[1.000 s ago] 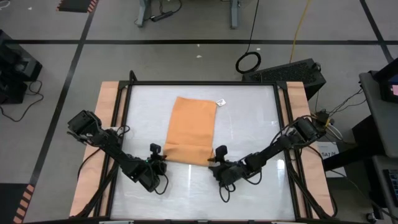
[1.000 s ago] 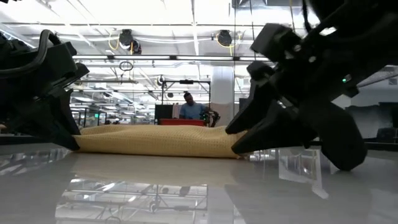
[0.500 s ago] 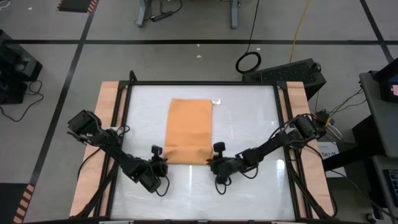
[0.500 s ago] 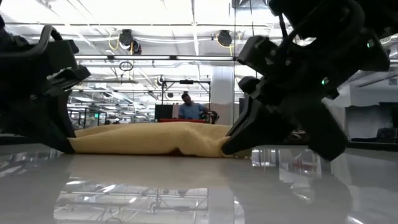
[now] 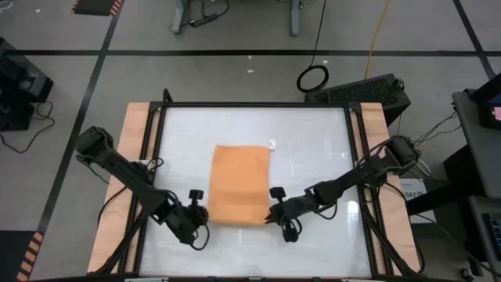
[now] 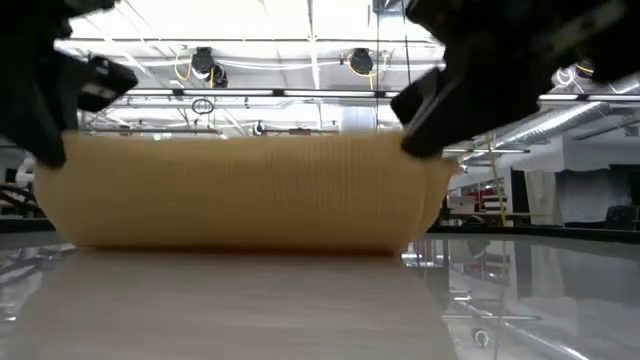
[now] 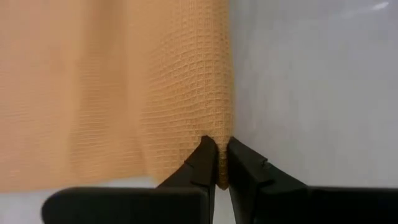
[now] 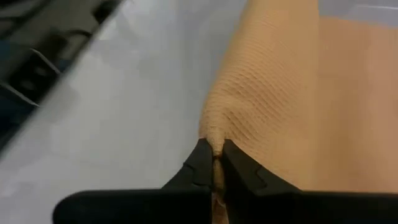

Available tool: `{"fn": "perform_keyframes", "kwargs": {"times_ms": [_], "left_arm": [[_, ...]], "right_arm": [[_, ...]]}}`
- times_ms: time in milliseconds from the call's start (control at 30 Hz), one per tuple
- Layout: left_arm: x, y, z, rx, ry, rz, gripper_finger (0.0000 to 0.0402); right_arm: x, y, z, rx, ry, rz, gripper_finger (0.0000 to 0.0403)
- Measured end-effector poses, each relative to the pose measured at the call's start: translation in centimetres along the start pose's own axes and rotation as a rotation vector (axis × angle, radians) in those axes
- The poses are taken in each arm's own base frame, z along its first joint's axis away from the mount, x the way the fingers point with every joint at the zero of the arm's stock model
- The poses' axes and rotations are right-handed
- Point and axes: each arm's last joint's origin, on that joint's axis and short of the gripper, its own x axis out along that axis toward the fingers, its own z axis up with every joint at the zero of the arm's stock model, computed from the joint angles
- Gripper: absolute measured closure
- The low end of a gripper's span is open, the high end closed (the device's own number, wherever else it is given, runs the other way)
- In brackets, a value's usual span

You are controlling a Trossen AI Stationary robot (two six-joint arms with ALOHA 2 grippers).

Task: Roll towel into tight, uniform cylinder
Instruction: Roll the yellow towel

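The orange-tan towel (image 5: 239,182) lies lengthwise on the glossy white table (image 5: 313,133). Its small white tag (image 5: 272,144) is at the far right corner. The near edge is raised off the table; in the low view the towel (image 6: 240,195) stands as a wide wall of cloth whose lower part rests on the table. My left gripper (image 5: 205,213) is shut on the near left corner, and my right gripper (image 5: 270,215) is shut on the near right corner. My left gripper pinches the towel's near left corner (image 7: 221,134) between its two fingers, slanting down from the near left. One layer or several, I cannot tell. The corner is held above the table. The cloth runs down from it to the part that lies flat. My right gripper pinches the near right corner (image 8: 214,134) between its two fingers, slanting down from the right, slightly from the far side. The corner is bunched into a small peak at the fingertips. It is lifted clear, level with the left corner, and the near edge (image 6: 240,140) spans between them.
Wooden strips (image 5: 137,157) and a black frame border the table on both sides. Bare table surface lies beyond the towel's far end and on either side of it. Cables and equipment sit on the floor around the table.
Both grippers have risen and tipped, carrying the towel's near corners up with them. The near edge is now lifted clear. The far part still lies on the table and has slid toward the table's near edge.
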Motion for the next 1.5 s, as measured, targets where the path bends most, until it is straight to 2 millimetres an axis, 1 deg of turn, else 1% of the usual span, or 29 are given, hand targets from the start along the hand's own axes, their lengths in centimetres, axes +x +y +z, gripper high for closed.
{"fn": "perform_keyframes", "kwargs": {"times_ms": [167,267,367,500,667,833,967,1167,1333,1500], "left_arm": [[-1.7,0.5,0.5,-0.010,-0.062,-0.025,0.0369],[-1.9,1.0,0.8,-0.019,-0.077,-0.019,0.0369],[-1.5,2.1,1.1,-0.057,-0.077,0.012,0.0369],[-0.4,4.0,1.0,-0.113,-0.035,0.054,0.0369],[0.9,6.3,-0.1,-0.189,0.033,0.080,0.0369],[1.7,7.7,-1.0,-0.249,0.050,0.112,0.0369],[2.3,8.3,-1.2,-0.277,0.021,0.114,0.0368],[2.4,8.9,-1.3,-0.303,0.019,0.129,0.0368],[2.5,9.2,-1.2,-0.302,0.016,0.128,0.0368],[2.4,8.5,-1.1,-0.274,0.006,0.084,0.0368]], "right_arm": [[-1.4,-0.2,1.1,0.010,-0.039,0.023,0.0399],[-1.4,-0.9,1.0,0.030,-0.018,0.002,0.0399],[-1.0,-1.8,0.5,0.060,0.026,-0.024,0.0399],[-0.3,-2.7,-0.2,0.085,0.072,-0.052,0.0399],[0.2,-3.8,-0.5,0.142,0.078,-0.079,0.0399],[1.1,-4.3,-1.1,0.180,0.091,-0.099,0.0399],[1.7,-4.6,-1.5,0.185,0.092,-0.102,0.0399],[1.8,-4.9,-1.5,0.190,0.085,-0.113,0.0393],[1.8,-4.8,-1.4,0.188,0.078,-0.109,0.0359],[1.7,-4.3,-1.3,0.201,0.075,-0.096,0.0323]]}}
